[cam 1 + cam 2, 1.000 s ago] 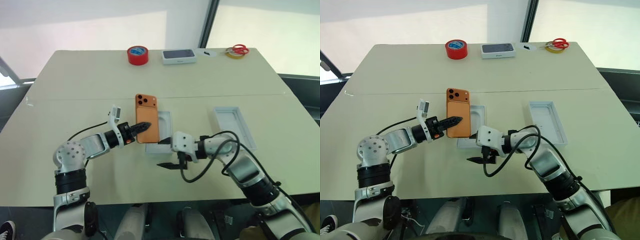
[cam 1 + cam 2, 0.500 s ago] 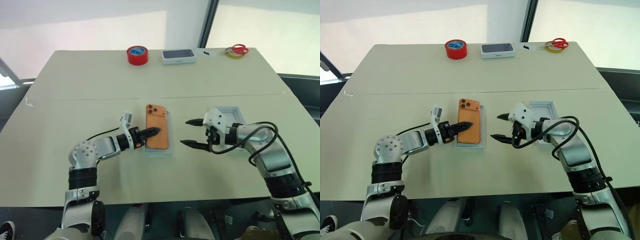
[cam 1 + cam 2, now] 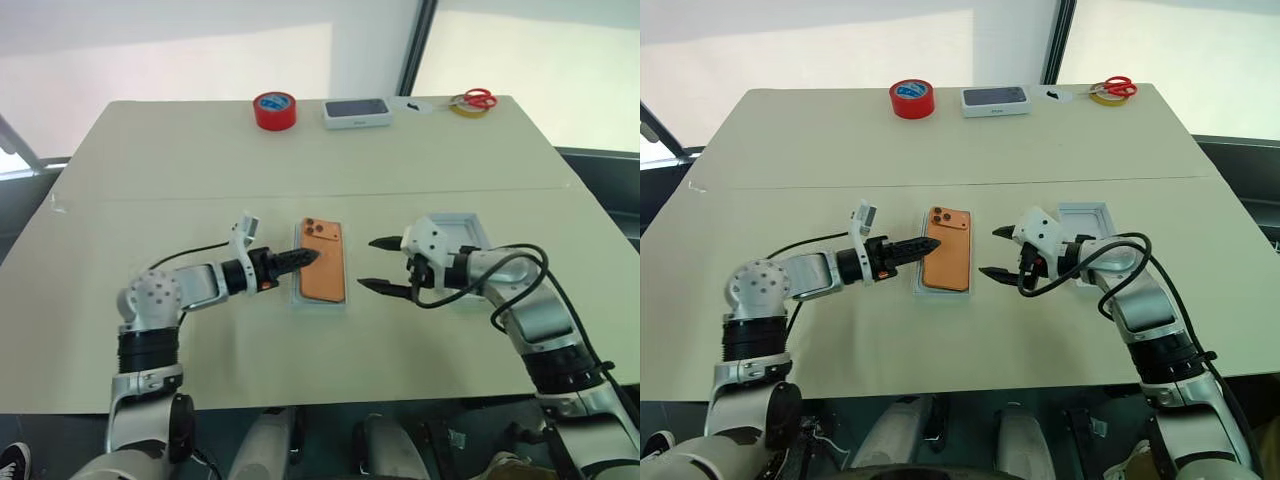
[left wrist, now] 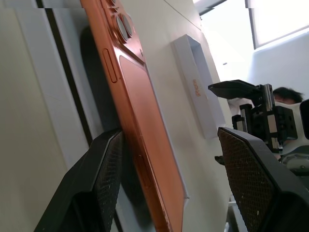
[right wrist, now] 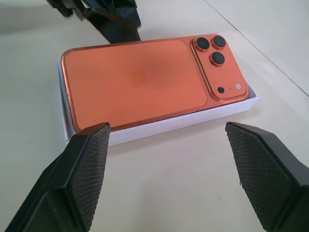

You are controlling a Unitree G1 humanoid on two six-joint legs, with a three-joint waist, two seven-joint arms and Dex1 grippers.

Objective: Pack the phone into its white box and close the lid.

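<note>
Since a second ago the phone (image 3: 322, 262) has dropped into the white box (image 3: 296, 296); my left gripper (image 3: 305, 258) now gapes empty beside it, right gripper (image 3: 379, 264) wide, so I withdraw level before fetching the lid (image 3: 466, 234).

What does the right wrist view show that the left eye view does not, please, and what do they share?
Only the right wrist view shows the phone's three dark lenses clearly and its near edge standing a little above the white box's wall, not fully sunk in.

Only the left eye view shows the lid on the table behind the right gripper, plus the red tape roll, the printed phone box and the scissors at the far edge.

Both show the orange phone lying back-up in the white box, with the left gripper beside it.
</note>
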